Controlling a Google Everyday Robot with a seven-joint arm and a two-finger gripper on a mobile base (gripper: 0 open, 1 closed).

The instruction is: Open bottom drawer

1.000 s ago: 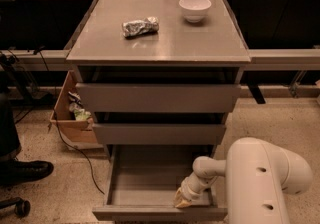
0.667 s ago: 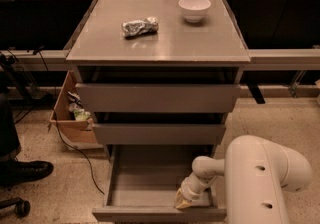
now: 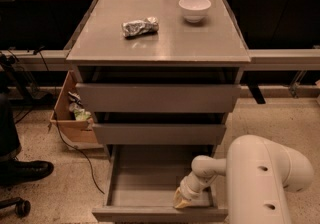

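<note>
nothing moved: gripper (image 3: 181, 201) inside bottom drawer (image 3: 145, 183); bowl (image 3: 195, 8), foil (image 3: 140, 26) atop cabinet (image 3: 170, 45).

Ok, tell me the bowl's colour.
White bowl, camera view; the gripper is down in the open bottom drawer.

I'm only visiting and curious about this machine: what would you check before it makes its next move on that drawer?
1. Bottom drawer pulled out: ok, its tray is well exposed.
2. Gripper placed: ok, inside the drawer near its front right corner.
3. Gripper's hold on the drawer: cannot tell.
4. Bowl and foil packet settled on the cabinet top: ok.
5. Shoe apart from the drawer: ok, off to the left.
</note>
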